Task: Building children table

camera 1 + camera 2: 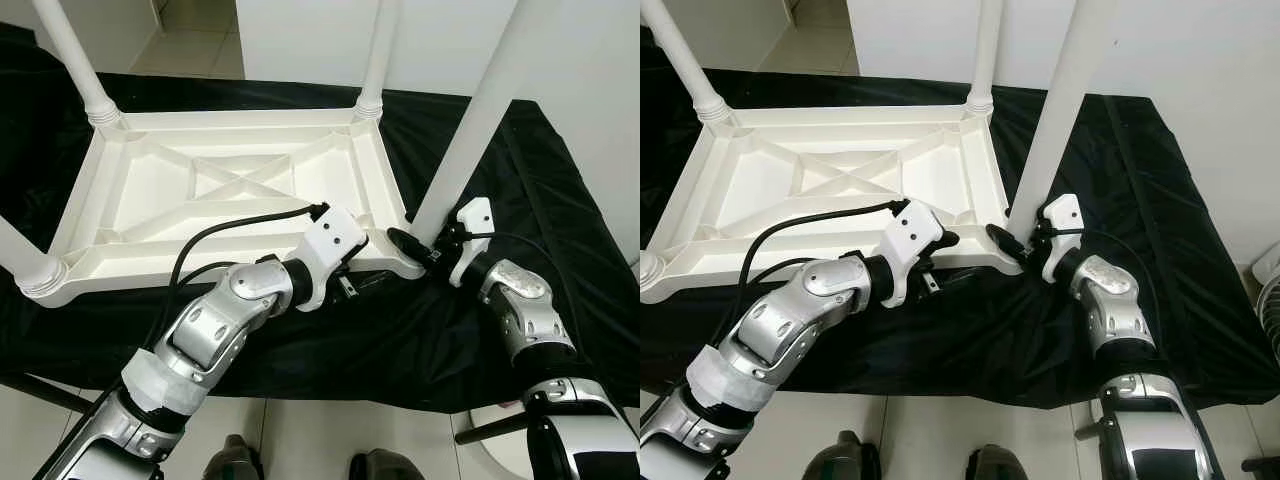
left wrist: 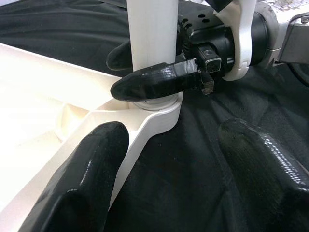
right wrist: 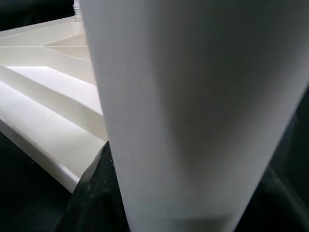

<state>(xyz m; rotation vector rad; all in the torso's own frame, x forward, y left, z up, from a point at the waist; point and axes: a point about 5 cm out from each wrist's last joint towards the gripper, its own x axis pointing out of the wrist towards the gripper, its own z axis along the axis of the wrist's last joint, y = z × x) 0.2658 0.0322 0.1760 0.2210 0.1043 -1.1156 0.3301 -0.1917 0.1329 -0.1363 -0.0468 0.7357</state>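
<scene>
Where ribbed white plastic tabletop lies inverted, right gripper pinches smooth round leg; left gripper spread alongside.

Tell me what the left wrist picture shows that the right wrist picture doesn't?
Left wrist alone: the left claw open beside the corner socket, and the right claw clamped round the leg just above it, over black cloth. Right wrist alone: a close-up of the leg's face, with the table's ribbed underside stretching behind. Both share the leg and tabletop.
</scene>
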